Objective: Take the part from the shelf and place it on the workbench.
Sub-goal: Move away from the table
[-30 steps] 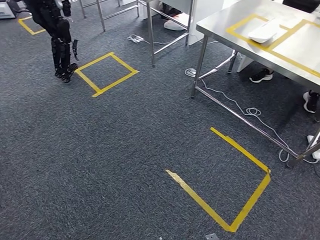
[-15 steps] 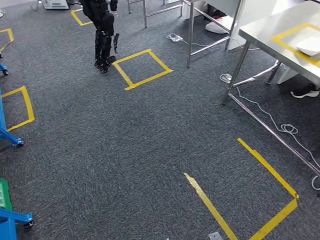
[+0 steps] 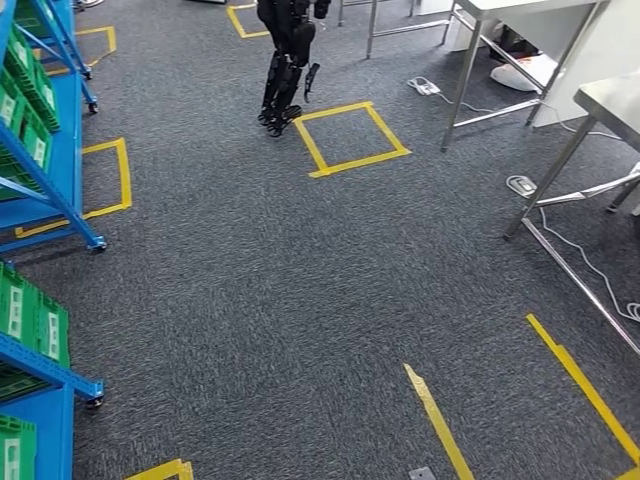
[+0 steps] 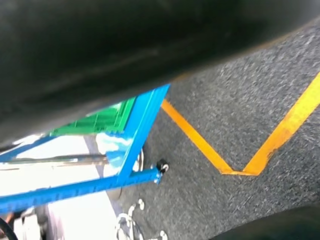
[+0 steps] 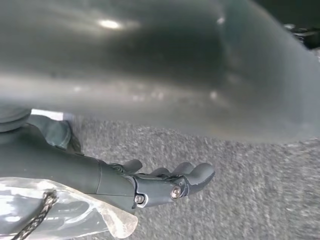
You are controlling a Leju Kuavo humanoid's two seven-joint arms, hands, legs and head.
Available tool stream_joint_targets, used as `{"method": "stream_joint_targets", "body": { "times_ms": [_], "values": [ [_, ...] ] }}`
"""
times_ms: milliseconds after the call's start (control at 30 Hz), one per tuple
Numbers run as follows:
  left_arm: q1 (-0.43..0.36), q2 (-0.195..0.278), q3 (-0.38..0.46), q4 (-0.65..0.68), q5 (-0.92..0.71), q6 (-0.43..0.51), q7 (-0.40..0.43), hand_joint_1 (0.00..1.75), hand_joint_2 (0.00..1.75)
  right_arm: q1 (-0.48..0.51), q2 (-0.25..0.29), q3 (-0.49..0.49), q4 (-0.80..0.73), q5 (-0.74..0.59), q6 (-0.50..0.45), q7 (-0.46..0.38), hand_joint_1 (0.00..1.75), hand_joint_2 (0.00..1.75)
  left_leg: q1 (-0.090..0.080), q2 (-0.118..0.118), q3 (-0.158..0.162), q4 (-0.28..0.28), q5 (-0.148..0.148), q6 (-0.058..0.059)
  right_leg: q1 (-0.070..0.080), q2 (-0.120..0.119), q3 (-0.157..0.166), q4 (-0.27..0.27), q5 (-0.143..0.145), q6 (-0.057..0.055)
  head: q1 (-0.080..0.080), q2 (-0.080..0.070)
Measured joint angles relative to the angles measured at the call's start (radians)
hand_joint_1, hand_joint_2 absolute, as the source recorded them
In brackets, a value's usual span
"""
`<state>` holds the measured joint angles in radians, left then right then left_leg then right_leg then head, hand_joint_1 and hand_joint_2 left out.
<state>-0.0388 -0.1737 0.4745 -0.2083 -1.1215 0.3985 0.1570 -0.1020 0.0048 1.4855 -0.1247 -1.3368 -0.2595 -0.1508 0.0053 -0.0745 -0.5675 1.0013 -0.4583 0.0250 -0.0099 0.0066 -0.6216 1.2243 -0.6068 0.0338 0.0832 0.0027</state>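
A blue wheeled shelf [image 3: 54, 190] stands at the left of the head view, loaded with green bins [image 3: 30, 125]; I cannot make out a part inside them. One corner of the steel workbench [image 3: 613, 100] shows at the right edge. The left wrist view looks past the shelf's blue frame [image 4: 139, 125], a green bin [image 4: 102, 119] and a castor [image 4: 162, 166]. My right hand [image 5: 166, 182] hangs over the carpet with its fingers stretched out and nothing between them.
Another black robot [image 3: 288, 60] stands at the back beside a yellow tape square [image 3: 351, 140]. More tape marks [image 3: 441, 425] cross the grey carpet near me. A second steel table [image 3: 521, 12] stands behind. Cables [image 3: 592, 270] trail under the workbench.
The camera has swung to the left: the blue shelf has come into the picture on the left, and the workbench with its white item has slid out on the right.
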Motion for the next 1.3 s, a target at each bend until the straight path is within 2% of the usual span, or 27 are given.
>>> {"method": "stream_joint_targets", "body": {
  "times_ms": [33, 67, 100, 133, 167, 200, 233, 267, 300, 367, 400, 433, 467, 500, 567, 600, 633, 667, 700, 833, 967, 1300],
  "values": [
    [0.0, 0.0, 0.0, 0.0, 0.0, 0.0, 0.0, 0.0, 0.0, 0.0, 0.0, 0.0, 0.0, 0.0, 0.0, 0.0, 0.0, 0.0, 0.001, -0.015, 0.001, 0.0, 0.0, -0.001, -0.001, 0.018, 0.027, -0.072, 0.044, -0.003, 0.0, 0.0],
    [-0.001, -0.001, 0.0, 0.0, 0.0, -0.001, 0.0, 0.0, 0.0, -0.001, 0.0, 0.0, 0.0, 0.0, 0.0, 0.0, 0.0, 0.0, 0.0, -0.028, 0.001, 0.002, 0.0, -0.003, -0.002, 0.044, 0.054, -0.142, 0.076, -0.006, 0.0, 0.0],
    [-0.002, -0.001, 0.0, 0.0, 0.0, -0.001, 0.0, 0.0, 0.0, -0.001, 0.0, 0.0, 0.0, 0.0, 0.0, 0.0, 0.0, 0.0, 0.0, -0.042, -0.001, 0.003, 0.0, -0.008, -0.004, 0.066, 0.077, -0.193, 0.095, -0.007, 0.0, 0.0],
    [-0.002, -0.002, 0.0, 0.0, 0.0, -0.001, 0.0, 0.0, 0.0, -0.001, 0.0, 0.0, 0.0, 0.0, 0.0, 0.0, 0.0, 0.0, 0.001, -0.053, -0.006, 0.004, 0.001, -0.014, -0.004, 0.081, 0.089, -0.218, 0.099, -0.008, 0.0, 0.0],
    [-0.001, -0.002, 0.0, 0.0, 0.0, -0.001, 0.0, 0.0, 0.0, -0.001, 0.0, 0.0, 0.0, -0.001, 0.0, 0.001, 0.0, 0.0, 0.003, -0.065, -0.01, 0.005, 0.004, -0.021, -0.003, 0.082, 0.093, -0.224, 0.096, -0.008, -0.001, 0.0],
    [0.001, -0.002, 0.0, 0.0, 0.0, -0.001, 0.0, 0.0, 0.0, -0.001, 0.0, 0.0, 0.0, -0.001, 0.0, 0.002, 0.0, 0.0, 0.005, -0.078, -0.014, 0.004, 0.006, -0.028, -0.002, 0.072, 0.096, -0.226, 0.097, -0.01, -0.001, 0.0],
    [0.004, -0.002, 0.001, 0.0, 0.0, -0.001, 0.0, 0.0, 0.0, -0.002, 0.001, 0.0, 0.0, -0.001, 0.0, 0.002, 0.0, 0.0, 0.006, -0.076, -0.017, 0.007, 0.005, -0.033, -0.002, 0.059, 0.098, -0.228, 0.099, -0.015, -0.001, 0.0],
    [0.006, -0.001, 0.002, 0.001, 0.001, -0.001, 0.0, 0.0, 0.0, -0.002, 0.002, 0.0, 0.0, -0.001, 0.0, 0.003, 0.0, 0.0, 0.005, -0.056, -0.024, 0.02, -0.005, -0.037, -0.003, 0.045, 0.099, -0.231, 0.101, -0.02, -0.003, 0.0],
    [0.006, -0.001, 0.003, 0.001, 0.001, -0.001, 0.0, 0.0, 0.0, -0.002, 0.003, 0.0, 0.0, -0.001, 0.0, 0.003, 0.0, 0.0, 0.003, -0.025, -0.038, 0.051, -0.025, -0.04, -0.003, 0.03, 0.101, -0.234, 0.103, -0.026, -0.006, 0.0],
    [0.002, -0.001, 0.004, 0.001, 0.002, -0.001, 0.0, 0.0, 0.0, 0.002, 0.004, 0.0, 0.0, -0.001, 0.0, 0.003, 0.0, 0.0, 0.0, 0.043, -0.094, 0.173, -0.091, -0.044, 0.0, -0.004, 0.103, -0.237, 0.102, -0.035, -0.011, 0.0],
    [0.001, -0.001, 0.004, 0.001, 0.002, -0.002, 0.0, 0.0, 0.0, 0.004, 0.004, 0.0, 0.0, -0.001, 0.0, 0.004, 0.0, 0.0, 0.001, 0.057, -0.124, 0.24, -0.119, -0.046, 0.003, -0.023, 0.103, -0.237, 0.1, -0.037, -0.011, 0.0],
    [0.001, -0.001, 0.005, 0.001, 0.003, -0.002, 0.0, 0.0, 0.0, 0.005, 0.004, 0.0, 0.0, -0.001, -0.001, 0.004, 0.0, 0.0, 0.001, 0.063, -0.143, 0.284, -0.131, -0.047, 0.005, -0.041, 0.103, -0.236, 0.099, -0.038, -0.011, 0.0],
    [0.003, -0.001, 0.005, 0.001, 0.003, -0.003, 0.0, 0.0, 0.0, 0.005, 0.004, 0.0, 0.0, -0.001, -0.001, 0.003, 0.0, 0.0, 0.001, 0.067, -0.143, 0.291, -0.124, -0.047, 0.007, -0.056, 0.104, -0.236, 0.097, -0.039, -0.011, 0.0],
    [0.004, 0.0, 0.006, 0.001, 0.003, -0.003, 0.0, 0.0, 0.0, 0.004, 0.004, 0.0, 0.0, -0.001, 0.0, 0.003, 0.0, 0.0, 0.001, 0.071, -0.121, 0.255, -0.098, -0.045, 0.008, -0.07, 0.107, -0.236, 0.095, -0.038, -0.011, 0.0],
    [0.005, 0.001, 0.006, 0.001, 0.004, -0.003, 0.001, 0.0, 0.0, 0.002, 0.006, 0.001, 0.0, -0.001, 0.0, 0.002, 0.0, 0.0, -0.006, 0.103, -0.042, 0.114, -0.037, -0.035, 0.011, -0.093, 0.112, -0.236, 0.09, -0.035, -0.011, 0.0],
    [0.004, 0.001, 0.006, 0.001, 0.004, -0.003, 0.002, 0.0, 0.0, 0.001, 0.007, 0.001, 0.0, -0.001, 0.0, 0.001, 0.0, 0.0, -0.011, 0.12, -0.01, 0.054, -0.019, -0.028, 0.012, -0.103, 0.113, -0.236, 0.086, -0.032, -0.01, 0.0],
    [0.003, 0.002, 0.006, 0.001, 0.004, -0.003, 0.003, 0.0, 0.0, 0.0, 0.007, 0.001, 0.0, -0.001, 0.001, 0.001, 0.0, 0.0, -0.015, 0.133, 0.009, 0.017, -0.013, -0.022, 0.014, -0.111, 0.113, -0.235, 0.083, -0.028, -0.01, 0.0],
    [0.003, 0.002, 0.007, 0.001, 0.004, -0.003, 0.004, 0.0, 0.0, -0.002, 0.008, 0.001, 0.0, -0.002, 0.002, 0.001, 0.0, 0.0, -0.019, 0.136, 0.015, 0.004, -0.016, -0.018, 0.015, -0.118, 0.114, -0.236, 0.081, -0.024, -0.009, 0.0],
    [0.004, 0.002, 0.007, 0.001, 0.004, -0.003, 0.005, 0.0, 0.0, -0.004, 0.008, 0.001, 0.0, -0.004, 0.003, 0.002, 0.0, 0.0, -0.019, 0.131, 0.015, 0.001, -0.013, -0.017, 0.016, -0.123, 0.114, -0.235, 0.078, -0.024, -0.01, 0.0],
    [0.009, 0.002, 0.015, 0.001, 0.007, -0.014, -0.008, 0.0, 0.0, -0.006, 0.008, 0.001, -0.001, -0.016, 0.009, 0.005, 0.0, 0.0, -0.019, 0.126, 0.018, -0.003, -0.01, -0.019, 0.017, -0.122, 0.116, -0.239, 0.079, -0.037, -0.008, 0.0],
    [0.008, 0.001, 0.022, 0.001, 0.014, -0.033, -0.04, 0.0, 0.0, -0.002, 0.008, 0.0, -0.001, -0.019, 0.02, 0.006, 0.0, 0.0, -0.021, 0.129, 0.016, -0.002, -0.012, -0.016, 0.016, -0.118, 0.127, -0.245, 0.084, -0.027, -0.009, 0.0],
    [0.007, 0.001, 0.024, 0.001, 0.013, -0.056, -0.087, 0.0, 0.0, -0.001, 0.008, 0.0, -0.001, -0.029, 0.028, 0.004, 0.0, 0.0, -0.02, 0.129, 0.018, -0.002, -0.014, -0.013, 0.016, -0.117, 0.117, -0.247, 0.084, -0.02, -0.009, 0.0]
  ]
}}
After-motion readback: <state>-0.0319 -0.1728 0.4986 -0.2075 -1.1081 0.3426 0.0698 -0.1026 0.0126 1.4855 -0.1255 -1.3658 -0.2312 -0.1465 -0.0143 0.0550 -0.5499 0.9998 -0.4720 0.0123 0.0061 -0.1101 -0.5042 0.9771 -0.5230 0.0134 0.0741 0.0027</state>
